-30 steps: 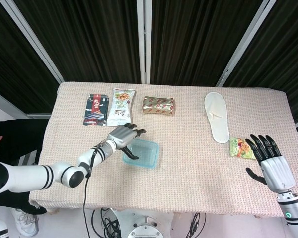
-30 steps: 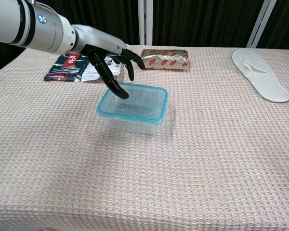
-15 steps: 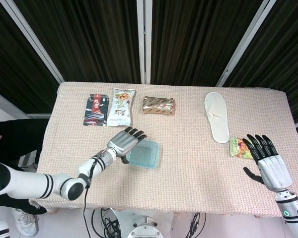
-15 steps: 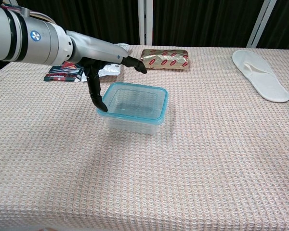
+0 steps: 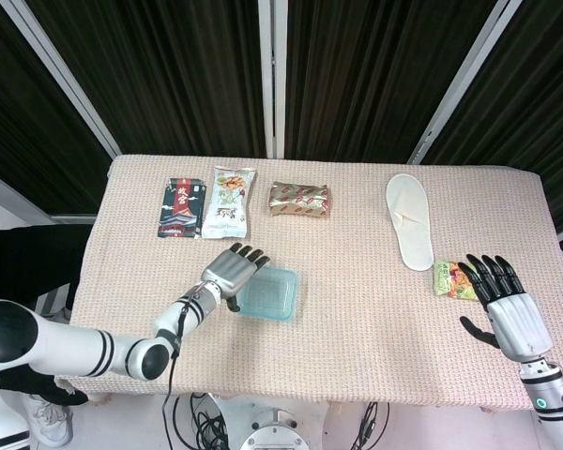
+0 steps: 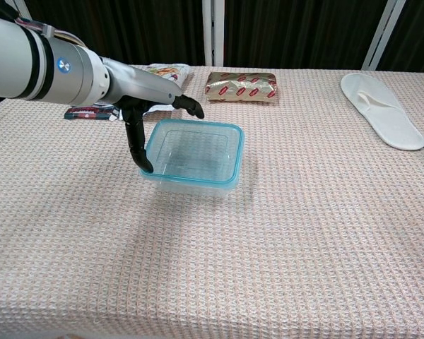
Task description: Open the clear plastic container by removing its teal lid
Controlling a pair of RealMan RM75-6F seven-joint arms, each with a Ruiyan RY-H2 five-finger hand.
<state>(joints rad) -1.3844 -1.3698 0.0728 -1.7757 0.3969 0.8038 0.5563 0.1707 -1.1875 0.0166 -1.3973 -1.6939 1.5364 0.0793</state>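
Left hand (image 6: pixel 143 106): set against the left end of the container (image 6: pixel 192 157), thumb pointing down at the near-left corner of the lid (image 6: pixel 155 155), other fingers reaching over the far-left rim; the head view shows the same hand (image 5: pixel 231 272) just left of the box. Whether thumb and fingers truly pinch the rim or only touch it cannot be told; nothing is lifted.

Right hand (image 5: pixel 507 300): fingers spread, holding nothing, hovering at the right table edge beside a small snack packet (image 5: pixel 455 280), well apart from the container.

Container: clear plastic tub, teal-rimmed lid seated on top, standing left of centre on the woven tablecloth (image 6: pixel 304 233).

Handling, as a judgement: light, apparently empty, thin-walled and somewhat flexible; smooth, so likely slippery; liable to slide or tip rather than release the lid if pulled one-handed. Best purchase is the raised teal rim at a corner, peeling upward while the base is held down.

Change over the last second: the left hand has moved slightly left and lower at the lid's left side, thumb dropping to the corner. The container has shifted slightly and now sits skewed. The right hand has barely moved.

Other items: three snack packets (image 5: pixel 228 202) along the far edge; white slipper (image 5: pixel 409 220) at far right.
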